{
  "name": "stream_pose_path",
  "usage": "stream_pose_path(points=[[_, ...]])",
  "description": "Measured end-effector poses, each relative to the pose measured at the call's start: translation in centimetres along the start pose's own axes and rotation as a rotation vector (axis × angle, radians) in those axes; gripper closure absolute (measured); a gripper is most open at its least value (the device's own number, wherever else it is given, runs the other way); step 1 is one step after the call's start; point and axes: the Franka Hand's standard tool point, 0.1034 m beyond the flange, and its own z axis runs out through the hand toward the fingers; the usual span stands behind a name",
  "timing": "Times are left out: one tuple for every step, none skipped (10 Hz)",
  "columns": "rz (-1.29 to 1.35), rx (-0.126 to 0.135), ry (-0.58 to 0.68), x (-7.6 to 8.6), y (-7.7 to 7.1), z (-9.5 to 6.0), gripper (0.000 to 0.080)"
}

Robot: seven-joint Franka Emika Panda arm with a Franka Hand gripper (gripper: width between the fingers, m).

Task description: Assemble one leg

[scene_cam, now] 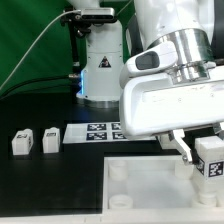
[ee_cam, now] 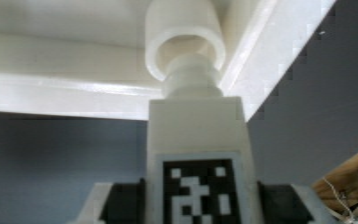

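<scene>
My gripper [scene_cam: 208, 156] is shut on a white leg [scene_cam: 210, 158] with a black-and-white tag and holds it at the exterior view's right, over the near right corner of the large white panel [scene_cam: 150, 175]. In the wrist view the leg [ee_cam: 199, 140] runs up between my fingers [ee_cam: 123, 203]. Its round tip touches a raised round socket [ee_cam: 197, 50] on the panel [ee_cam: 69, 70]. Two more legs [scene_cam: 21, 142] [scene_cam: 51, 140] lie on the black table at the exterior view's left.
The marker board [scene_cam: 95, 132] lies flat behind the panel. A white cylindrical stand with a blue light [scene_cam: 100, 70] rises at the back. A green curtain [scene_cam: 30, 40] hangs behind it. Cables [ee_cam: 345, 180] show beside my gripper in the wrist view.
</scene>
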Motion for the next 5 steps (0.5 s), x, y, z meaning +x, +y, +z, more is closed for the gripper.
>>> stream_pose_path(points=[[-0.002,0.001,-0.008,-0.16,-0.09,-0.11,0.0509],[-0.003,0.002,-0.011,-0.27,-0.12,-0.17,0.0509],[-0.003,0.001,-0.016,-0.50,-0.08,-0.23,0.0509],[-0.003,-0.001,-0.012,-0.61,0.02,-0.29,0.0509],[-0.002,-0.004,-0.005,-0.67,0.23,-0.23,0.0509]])
